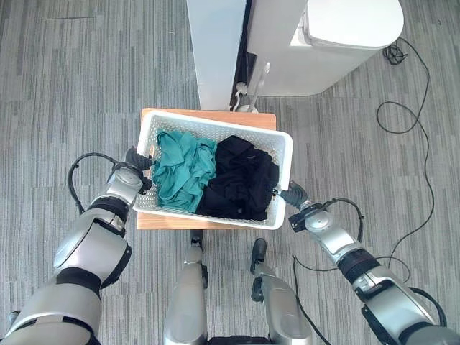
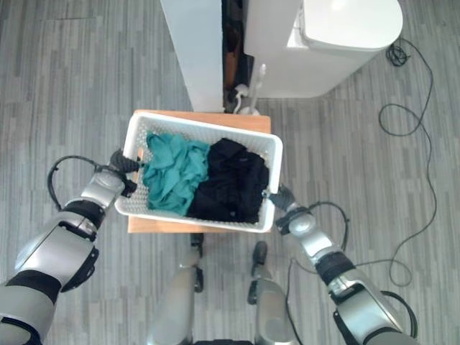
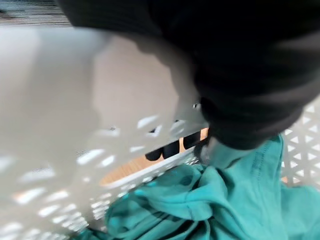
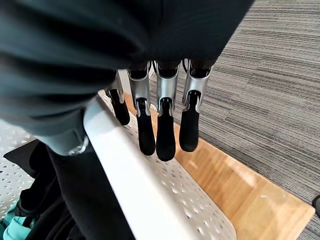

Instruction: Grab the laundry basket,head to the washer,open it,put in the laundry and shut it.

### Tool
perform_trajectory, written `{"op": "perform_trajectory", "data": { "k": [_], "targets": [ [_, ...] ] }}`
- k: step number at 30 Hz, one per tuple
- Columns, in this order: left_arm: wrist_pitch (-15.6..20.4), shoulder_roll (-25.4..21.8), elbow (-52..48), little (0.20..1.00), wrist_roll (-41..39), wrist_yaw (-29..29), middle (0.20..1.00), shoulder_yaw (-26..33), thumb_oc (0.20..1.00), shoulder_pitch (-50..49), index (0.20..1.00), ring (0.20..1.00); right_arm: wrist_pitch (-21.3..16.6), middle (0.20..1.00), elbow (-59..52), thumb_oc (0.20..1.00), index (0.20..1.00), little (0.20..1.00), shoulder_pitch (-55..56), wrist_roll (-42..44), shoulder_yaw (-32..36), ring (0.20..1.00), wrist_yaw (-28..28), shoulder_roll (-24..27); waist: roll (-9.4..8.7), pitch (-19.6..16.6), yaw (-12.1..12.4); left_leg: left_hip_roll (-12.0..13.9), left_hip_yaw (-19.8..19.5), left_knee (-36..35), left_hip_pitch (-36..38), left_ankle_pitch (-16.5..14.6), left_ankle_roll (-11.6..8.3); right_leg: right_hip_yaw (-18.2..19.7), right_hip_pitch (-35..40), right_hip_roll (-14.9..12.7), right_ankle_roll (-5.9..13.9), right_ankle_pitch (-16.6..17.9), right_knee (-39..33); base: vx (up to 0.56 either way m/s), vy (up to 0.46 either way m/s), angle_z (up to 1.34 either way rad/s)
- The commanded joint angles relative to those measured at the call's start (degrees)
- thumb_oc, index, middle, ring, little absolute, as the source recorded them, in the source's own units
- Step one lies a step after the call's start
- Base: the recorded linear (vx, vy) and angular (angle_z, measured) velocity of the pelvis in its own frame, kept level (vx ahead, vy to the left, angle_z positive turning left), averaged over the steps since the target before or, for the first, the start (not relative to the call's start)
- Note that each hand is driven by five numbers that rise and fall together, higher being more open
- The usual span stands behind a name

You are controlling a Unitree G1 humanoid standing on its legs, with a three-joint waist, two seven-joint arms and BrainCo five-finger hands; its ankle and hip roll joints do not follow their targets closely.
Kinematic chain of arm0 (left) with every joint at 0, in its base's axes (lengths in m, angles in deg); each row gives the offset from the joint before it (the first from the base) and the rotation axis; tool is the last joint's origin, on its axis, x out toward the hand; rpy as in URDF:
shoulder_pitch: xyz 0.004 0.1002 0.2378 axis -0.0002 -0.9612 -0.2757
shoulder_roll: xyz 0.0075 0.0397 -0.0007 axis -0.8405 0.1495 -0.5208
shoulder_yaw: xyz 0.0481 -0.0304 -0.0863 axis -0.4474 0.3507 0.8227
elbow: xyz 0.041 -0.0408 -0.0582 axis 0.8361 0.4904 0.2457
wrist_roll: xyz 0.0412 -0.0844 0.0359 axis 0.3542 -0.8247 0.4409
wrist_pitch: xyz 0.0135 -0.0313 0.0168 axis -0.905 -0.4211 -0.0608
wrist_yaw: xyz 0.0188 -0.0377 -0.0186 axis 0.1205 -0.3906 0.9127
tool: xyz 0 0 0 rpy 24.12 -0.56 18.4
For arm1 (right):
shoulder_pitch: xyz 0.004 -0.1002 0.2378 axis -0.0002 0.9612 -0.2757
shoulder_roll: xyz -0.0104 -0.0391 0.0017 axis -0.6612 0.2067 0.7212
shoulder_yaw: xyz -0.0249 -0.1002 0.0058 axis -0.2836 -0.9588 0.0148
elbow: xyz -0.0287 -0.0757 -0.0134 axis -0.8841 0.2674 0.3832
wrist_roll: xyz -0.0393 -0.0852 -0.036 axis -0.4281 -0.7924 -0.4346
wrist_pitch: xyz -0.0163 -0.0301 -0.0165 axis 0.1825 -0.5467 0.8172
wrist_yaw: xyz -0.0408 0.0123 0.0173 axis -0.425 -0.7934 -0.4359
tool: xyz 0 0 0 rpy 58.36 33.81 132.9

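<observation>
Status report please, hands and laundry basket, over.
Left hand and right hand at opposite ends of the white laundry basket. Basket on the wooden table, teal and black clothes inside. Nothing in the way.

The basket (image 1: 286,154) is set on a small table (image 1: 169,221), with the table's edge exposed on the near and far sides. Two heaps of laundry are held in the basket: one garment (image 1: 183,172) on the left, another garment (image 1: 241,180) on the right, touching each other. The left hand (image 1: 136,159) is placed at the basket's left rim, the right hand (image 1: 293,194) at its right rim. A toilet (image 1: 338,39) is located beyond the table, far right; a panel (image 1: 215,50) is placed left of it.
</observation>
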Motion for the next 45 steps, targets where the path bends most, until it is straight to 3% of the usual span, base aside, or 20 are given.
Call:
{"op": "perform_trajectory", "data": {
  "k": [1, 4, 6, 7, 14, 19, 25, 30, 36, 39, 42, 45],
  "targets": [
    [1.97, 3.79, -3.02, 0.2, 0.17, -0.56, 0.2, -1.02, 0.2, -1.08, 0.2, 0.2, -1.43, 0.2, -3.34, 0.2, 0.2, 0.2, 2.23, 0.6, 2.66, 0.2, -0.43, 0.19, -1.0, -0.57, 0.89, 0.13, -1.24, 7.75, -1.84, -8.84, 1.98, -2.28, -6.61, -5.34, 0.41, -0.16, 4.59, 0.0, 0.0, 0.0],
    [2.58, 0.28, -17.72, 0.2, -0.78, -0.5, 0.2, 1.08, 0.2, -7.14, 0.2, 0.2, -1.49, 0.2, -7.83, 0.2, 0.2, 0.2, 6.06, 0.16, 5.48, 0.2, -0.63, 1.63, -0.65, -1.13, 1.51, -0.15, -1.27, 7.8, -1.19, -9.46, 2.11, -2.42, -6.02, -5.69, 0.57, -0.49, 4.88, 0.01, 0.014, 0.04],
    [2.56, -0.94, -21.73, 0.2, -0.75, -0.71, 0.2, 2.06, 0.2, -9.29, 0.2, 0.2, -1.43, 0.2, -8.97, 0.2, 0.2, 0.2, 7.38, 0.04, 6.71, 0.2, -0.71, 2.03, -0.54, -1.43, 1.71, -0.2, -1.28, 7.72, -0.92, -9.68, 2.15, -2.43, -5.71, -5.82, 0.6, -0.64, 4.92, 0.0, 0.0, 0.0],
    [2.56, -3.08, -29.45, 0.2, 0.09, -1.12, 0.2, 4.03, 0.2, -13.48, 0.2, 0.2, -1.28, 0.2, -11.0, 0.2, 0.2, 0.2, 9.42, -0.32, 8.49, 0.2, -1.1, 2.67, -0.33, -2.04, 2.0, -0.3, -1.18, 7.77, -0.42, -10.09, 2.19, -2.36, -5.35, -5.98, 0.67, -0.86, 5.1, 0.04, 0.018, 0.04],
    [2.76, -6.98, -45.85, 0.2, 1.43, -3.03, 0.2, 12.09, 0.2, -25.85, 0.2, 0.2, -0.4, 0.2, -17.04, 0.2, 0.2, 0.2, 16.83, 2.0, 13.79, 0.2, -4.3, 3.85, -0.14, -4.73, 2.35, -0.63, -1.19, 7.8, 1.86, -11.35, 2.25, -2.11, -3.47, -6.37, 0.66, -1.88, 5.88, 0.01, 0.008, 0.03],
    [2.9, -8.7, -52.72, 0.2, 1.48, -4.93, 0.2, 15.74, 0.2, -31.71, 0.2, 0.2, 0.29, 0.2, -20.0, 0.2, 0.2, 0.2, 20.42, 3.92, 16.27, 0.2, -6.91, 5.81, -0.42, -6.33, 2.38, -0.52, -0.97, 7.7, 3.92, -12.04, 2.28, -1.91, -1.8, -6.28, 0.65, -2.34, 6.02, 0.01, -0.005, 0.0],
    [3.45, -11.99, -63.35, 0.2, 0.54, -8.83, 0.2, 21.2, 0.2, -41.73, 0.2, 0.2, 0.81, 0.2, -27.12, 0.2, 0.2, 0.2, 27.88, 6.63, 22.88, 0.2, -11.45, 11.68, -0.67, -9.22, 1.96, -0.34, -0.58, 6.27, 9.83, -12.51, 2.3, -1.85, 2.82, -5.65, 0.64, -3.65, 5.87, 0.06, -0.036, -0.04],
    [3.36, -12.93, -67.29, 0.2, -1.52, -11.01, 0.2, 22.89, 0.2, -46.77, 0.2, 0.2, 0.98, 0.2, -30.22, 0.2, 0.2, 0.2, 30.44, 8.58, 26.0, 0.2, -13.36, 15.21, -0.44, -11.73, 1.83, -0.12, -0.36, 5.61, 12.71, -12.84, 2.24, -2.0, 5.36, -5.12, 0.73, -4.03, 4.88, 0.05, -0.037, -0.04],
    [3.4, -12.35, -67.45, 0.2, -1.44, -12.38, 0.2, 21.28, 0.2, -45.34, 0.2, 0.2, 0.53, 0.2, -34.52, 0.2, 0.2, 0.2, 33.91, 12.46, 29.42, 0.2, -14.45, 18.44, -0.35, -14.13, 1.14, 0.29, -0.45, 6.69, 14.25, -14.01, 1.58, -0.21, 7.54, -3.93, 0.63, -4.03, 2.85, 0.02, -0.021, -0.01],
    [4.04, -11.51, -65.91, 0.2, -0.61, -11.93, 0.2, 18.99, 0.2, -41.57, 0.2, 0.2, -0.65, 0.2, -34.98, 0.2, 0.2, 0.2, 32.89, 14.93, 29.69, 0.2, -13.67, 19.46, -0.4, -14.01, 1.05, -1.22, -3.74, 11.35, 13.47, -16.15, 1.0, 2.22, 7.17, -3.57, 0.61, -3.35, 2.94, -0.05, 0.068, -0.17],
    [4.56, -9.68, -62.75, 0.2, -0.1, -11.33, 0.2, 15.09, 0.2, -36.11, 0.2, 0.2, -1.02, 0.2, -34.34, 0.2, 0.2, 0.2, 29.76, 17.36, 27.59, 0.2, -13.91, 19.17, 0.46, -14.02, 1.63, -3.99, -14.9, 14.75, 15.16, -20.46, 0.7, 8.13, 5.02, -2.74, 1.17, -3.23, 5.15, -0.07, 0.192, -0.91],
    [4.55, -8.26, -59.86, 0.2, -1.03, -11.14, 0.2, 11.81, 0.2, -30.96, 0.2, 0.2, -0.22, 0.2, -33.94, 0.2, 0.2, 0.2, 28.43, 16.86, 27.48, 0.2, -13.81, 19.64, 1.23, -14.38, 0.36, -5.62, -15.65, 14.15, 16.83, -21.66, 1.64, 11.5, 3.17, -3.67, 2.65, -2.35, 6.78, -0.08, 0.29, -0.97]
  ]
}}
